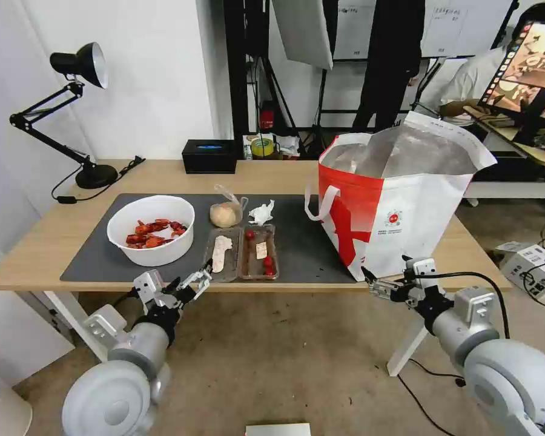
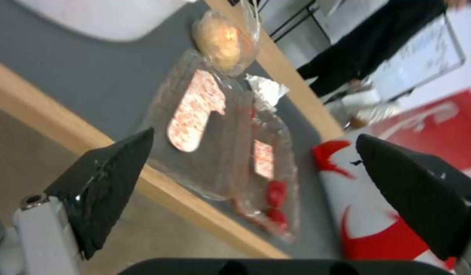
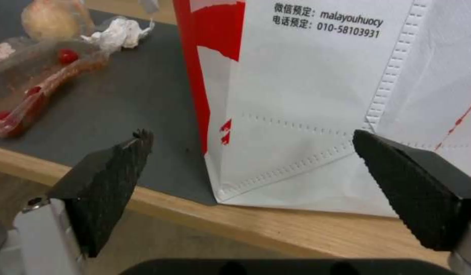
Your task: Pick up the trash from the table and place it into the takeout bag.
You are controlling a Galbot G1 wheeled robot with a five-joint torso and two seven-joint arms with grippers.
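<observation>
Head view: my left gripper (image 1: 201,279) hangs spread wide and empty at the table (image 1: 36,254) edge, just short of the clear hinged tray (image 1: 242,254); my right gripper (image 1: 371,284), also spread, sits near the takeout bag (image 1: 399,218) corner.

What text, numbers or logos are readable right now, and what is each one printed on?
"微信预定: malayouhuocy", on the white side panel of the large red-and-white takeout bag.
"电话预定: 010-58103931", the line just below it on that same panel.
Small round red logo on the bag's front face: too small to read.
White boards with print in the room behind: too small to read.
</observation>
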